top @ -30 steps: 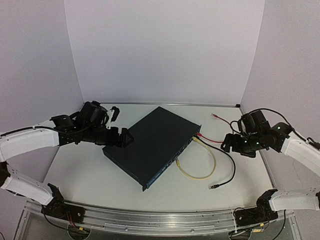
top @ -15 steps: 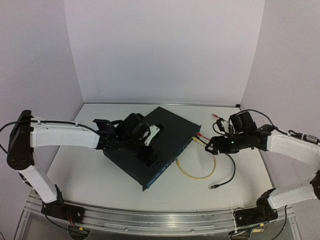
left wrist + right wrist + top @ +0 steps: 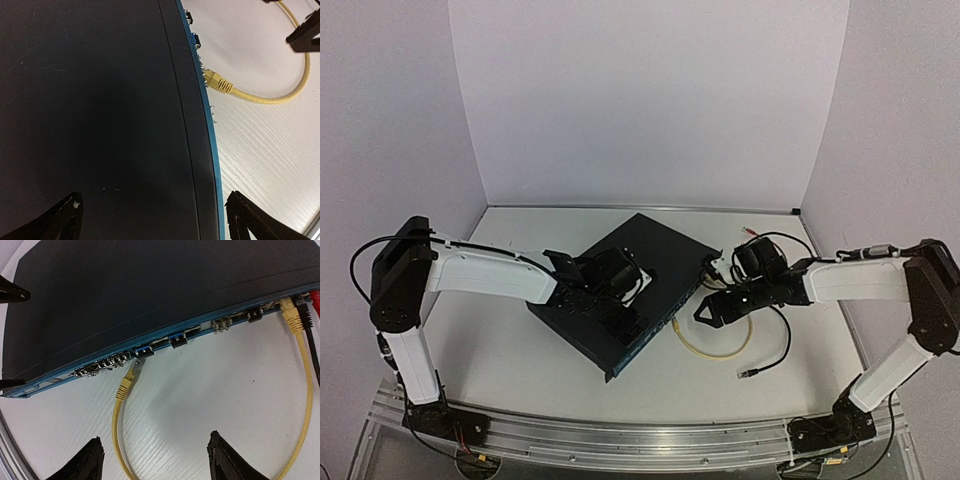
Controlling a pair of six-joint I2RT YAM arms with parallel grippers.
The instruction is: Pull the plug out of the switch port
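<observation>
Switch [image 3: 660, 255] lies diagonally, ports [image 3: 177, 340] facing right; both jaws wide, seemingly empty.

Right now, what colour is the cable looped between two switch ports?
Yellow; the cable shows best in the right wrist view.

Open table [image 3: 210, 385] before switch [image 3: 125, 295] ports, yellow cable loop [image 3: 115, 412] crossing it, black cable [image 3: 788, 340] alongside

Arms [image 3: 480, 272] are white with black joints and cables; left claw [image 3: 153, 197] and right claw [image 3: 155, 437] are black.
</observation>
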